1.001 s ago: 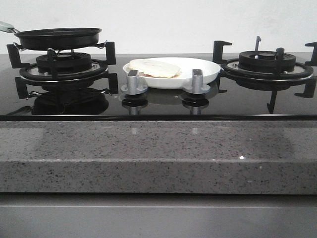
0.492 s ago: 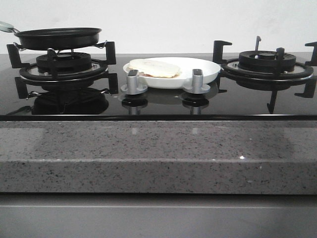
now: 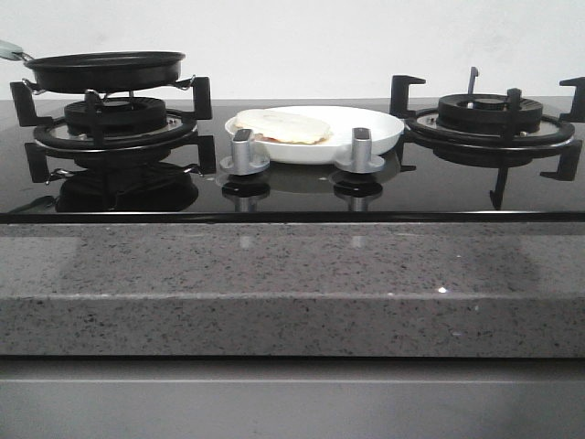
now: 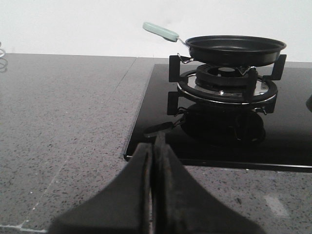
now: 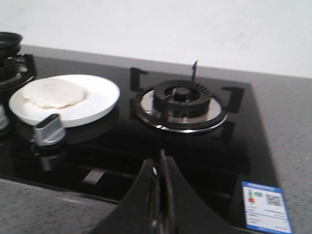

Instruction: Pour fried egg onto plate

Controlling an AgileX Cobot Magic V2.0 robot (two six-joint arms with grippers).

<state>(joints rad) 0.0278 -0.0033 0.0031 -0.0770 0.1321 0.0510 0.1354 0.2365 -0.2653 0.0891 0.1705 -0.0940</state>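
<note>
Looks basically done tbh. Fried egg (image 3: pixel 284 126) lying flat on plate (image 3: pixel 379 135), toward plate's left side, plate on cooktop between two burners. Pan (image 4: pixel 235 48) empty, sitting on burner well ahead of left pincer (image 4: pixel 153 161). Left pincer tips together, holding nothing. Right pincer (image 5: pixel 159 183) pressed together too, empty, plate off ahead and well apart. Nothing obvious left, maybe just parking arms over counter (image 4: pixel 63 117).

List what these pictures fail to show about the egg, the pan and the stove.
- Frying pan interior: front and left wrist views sit too low; its rim hides it.
- Fried egg near edge: front view, partly behind the left knob.
- Plate left rim: right wrist view, near the edge, blurred.
- Label text: right wrist view, too small.
</note>
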